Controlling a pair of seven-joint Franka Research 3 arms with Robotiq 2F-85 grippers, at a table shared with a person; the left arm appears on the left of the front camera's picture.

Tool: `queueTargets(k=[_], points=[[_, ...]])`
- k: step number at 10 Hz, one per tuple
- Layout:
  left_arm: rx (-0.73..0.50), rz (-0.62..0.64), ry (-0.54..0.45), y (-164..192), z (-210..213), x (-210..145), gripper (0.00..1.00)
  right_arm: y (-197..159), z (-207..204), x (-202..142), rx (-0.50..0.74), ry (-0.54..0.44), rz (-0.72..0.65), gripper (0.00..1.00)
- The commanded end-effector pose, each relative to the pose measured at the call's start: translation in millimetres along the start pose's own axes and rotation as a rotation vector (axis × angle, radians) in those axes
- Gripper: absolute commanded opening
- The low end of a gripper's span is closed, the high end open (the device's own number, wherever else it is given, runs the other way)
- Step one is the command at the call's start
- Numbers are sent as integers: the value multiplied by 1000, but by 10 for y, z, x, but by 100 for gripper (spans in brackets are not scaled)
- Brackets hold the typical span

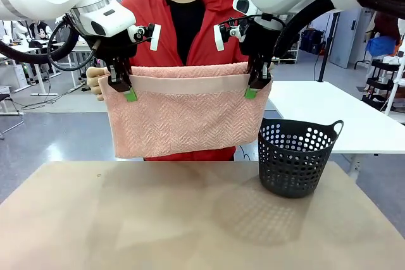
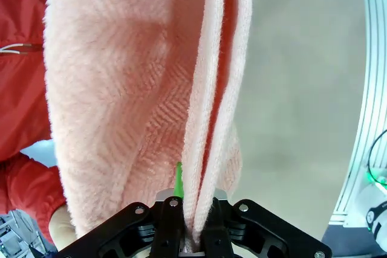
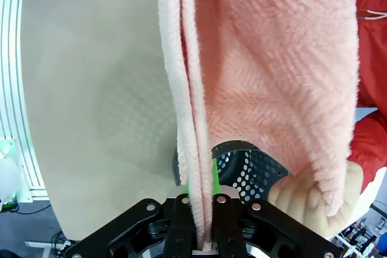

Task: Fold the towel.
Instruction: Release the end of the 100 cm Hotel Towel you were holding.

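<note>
Left gripper (image 1: 124,90) and right gripper (image 1: 255,86), jaws clamped on the towel's (image 1: 183,121) top corners, held it hanging doubled, ready for folding.

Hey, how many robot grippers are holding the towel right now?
2. The left gripper is shut on the towel at its upper left corner, and the right gripper is shut on its upper right corner. No other gripper seems hidden.

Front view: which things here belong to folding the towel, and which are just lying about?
In the job: towel, hanging doubled; left gripper and right gripper, each shut on an upper corner; person's hand at the far layer.
Lying about: black basket, standing on the table.
</note>
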State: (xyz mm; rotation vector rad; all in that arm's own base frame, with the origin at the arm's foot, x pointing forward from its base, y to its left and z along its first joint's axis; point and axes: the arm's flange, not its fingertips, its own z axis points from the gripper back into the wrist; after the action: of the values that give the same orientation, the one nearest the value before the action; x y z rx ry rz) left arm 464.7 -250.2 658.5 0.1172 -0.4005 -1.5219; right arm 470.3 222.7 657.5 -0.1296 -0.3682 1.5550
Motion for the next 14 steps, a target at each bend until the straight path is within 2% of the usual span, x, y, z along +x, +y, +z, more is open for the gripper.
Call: queueTargets(k=[1, 14], points=[[5, -1, 3, 5, 17, -14, 0, -6, 7, -12, -1, 0, -2, 0], [5, -1, 3, 5, 17, -14, 0, -6, 7, -12, -1, 0, -2, 0]])
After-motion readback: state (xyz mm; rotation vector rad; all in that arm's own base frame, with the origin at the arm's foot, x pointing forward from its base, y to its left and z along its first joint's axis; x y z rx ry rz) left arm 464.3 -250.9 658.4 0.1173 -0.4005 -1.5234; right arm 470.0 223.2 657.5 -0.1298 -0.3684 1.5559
